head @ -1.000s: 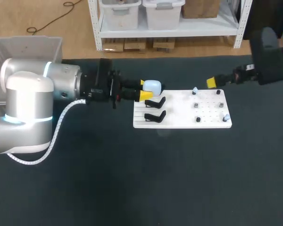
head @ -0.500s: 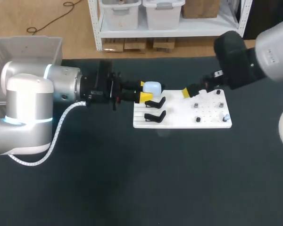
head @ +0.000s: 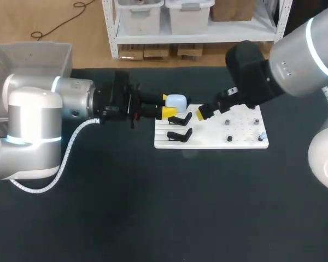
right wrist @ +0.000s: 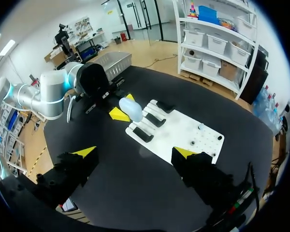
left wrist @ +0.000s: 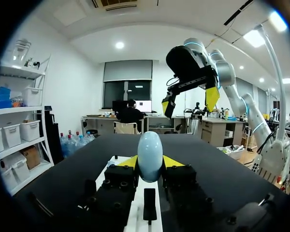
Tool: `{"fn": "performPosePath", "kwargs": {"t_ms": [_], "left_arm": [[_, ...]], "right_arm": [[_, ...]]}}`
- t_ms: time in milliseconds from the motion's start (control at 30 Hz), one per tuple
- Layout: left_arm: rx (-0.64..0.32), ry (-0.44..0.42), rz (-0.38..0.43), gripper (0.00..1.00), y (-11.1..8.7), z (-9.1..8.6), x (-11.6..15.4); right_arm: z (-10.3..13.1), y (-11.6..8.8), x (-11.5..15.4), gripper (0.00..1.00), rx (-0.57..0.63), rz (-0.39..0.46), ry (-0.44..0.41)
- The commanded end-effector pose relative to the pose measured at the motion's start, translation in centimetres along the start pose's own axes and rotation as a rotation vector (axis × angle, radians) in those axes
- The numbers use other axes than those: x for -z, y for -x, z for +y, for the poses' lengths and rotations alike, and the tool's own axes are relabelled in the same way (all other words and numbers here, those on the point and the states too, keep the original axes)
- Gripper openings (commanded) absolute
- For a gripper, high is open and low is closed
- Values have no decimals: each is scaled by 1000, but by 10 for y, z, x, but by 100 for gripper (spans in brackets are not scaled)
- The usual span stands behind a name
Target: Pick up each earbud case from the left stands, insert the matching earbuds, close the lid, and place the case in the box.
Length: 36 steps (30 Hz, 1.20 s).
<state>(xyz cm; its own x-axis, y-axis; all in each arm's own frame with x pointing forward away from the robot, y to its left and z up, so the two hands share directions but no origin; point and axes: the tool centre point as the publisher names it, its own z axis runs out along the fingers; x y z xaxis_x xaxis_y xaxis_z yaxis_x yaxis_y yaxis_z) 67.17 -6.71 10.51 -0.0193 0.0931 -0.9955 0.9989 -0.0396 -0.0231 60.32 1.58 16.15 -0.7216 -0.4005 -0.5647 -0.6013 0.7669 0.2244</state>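
Observation:
A pale blue earbud case (head: 176, 101) is held off the table at the left end of the white board (head: 213, 141), and my left gripper (head: 167, 105) is shut on it. In the left wrist view the case (left wrist: 150, 155) stands upright, lid closed, between the yellow fingertips (left wrist: 128, 162). My right gripper (head: 206, 112) hangs open above the board, just right of the case and apart from it. From the right wrist view the open right gripper (right wrist: 135, 152) looks down on the case (right wrist: 130, 109). Two empty black stands (head: 179, 126) sit below the case. A small earbud (head: 261, 135) rests on the board's right part.
A grey box (head: 30, 59) stands at the table's far left corner. Several small dark pegs (head: 229, 138) dot the board's right half. Dark table surface (head: 169, 207) stretches in front of the board.
My right arm has swung in from the far right to above the board, its gripper now close to the case. The left arm and the case have stayed put.

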Motion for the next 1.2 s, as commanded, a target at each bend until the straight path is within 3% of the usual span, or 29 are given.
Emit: {"fn": "performPosePath", "kwargs": {"t_ms": [33,800,1200], "left_arm": [[0,9,2,0,-2,-1,1],[0,9,2,0,-2,-1,1],[0,9,2,0,-2,-1,1]], "right_arm": [[6,4,-7,100,1,7,-22],[-1,32,-55,100,-20,82,-36],[-10,32,-67,100,-41,106,-53]]}}
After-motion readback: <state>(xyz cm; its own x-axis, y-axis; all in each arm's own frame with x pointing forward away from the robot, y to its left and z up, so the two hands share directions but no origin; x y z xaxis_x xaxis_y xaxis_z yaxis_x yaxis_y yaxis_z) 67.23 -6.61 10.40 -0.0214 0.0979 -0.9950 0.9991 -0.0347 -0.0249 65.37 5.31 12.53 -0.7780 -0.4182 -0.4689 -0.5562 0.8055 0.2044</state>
